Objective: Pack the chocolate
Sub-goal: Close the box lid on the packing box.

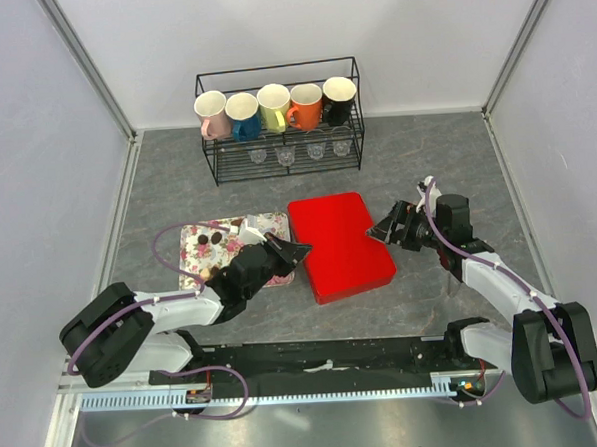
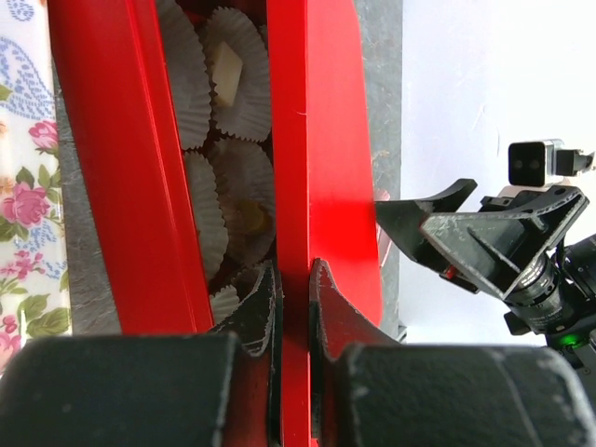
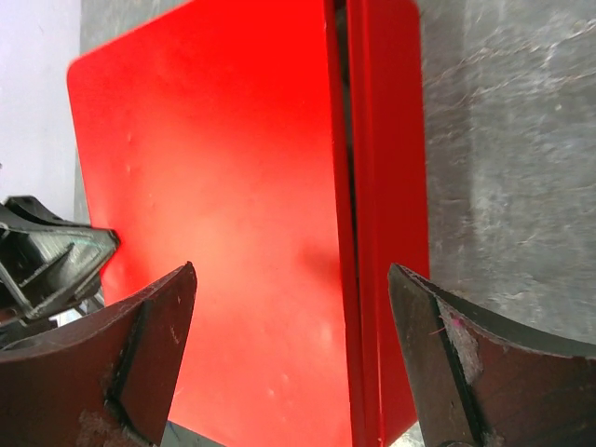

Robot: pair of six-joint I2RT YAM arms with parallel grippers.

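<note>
Arms, two: the left gripper (image 2: 293,270) reaches low across the flower-printed rectangular tray (image 1: 192,266) and is clenched on the edge of the glossy red rectangular box lid (image 1: 340,246), which stands ajar. The right gripper (image 3: 293,275) slants down at the lid's opposite side, jaws spread wide and holding nothing. Small dark brown chocolates (image 1: 211,235), too small to count, lie on the tray's far end, and one cream square piece (image 2: 226,67) sits among at least five white crinkled paper cups (image 2: 244,168) under the lid. Behind, one black wire rack (image 1: 206,138) carries five ceramic mugs (image 1: 273,107) and four clear glasses (image 1: 286,155).
</note>
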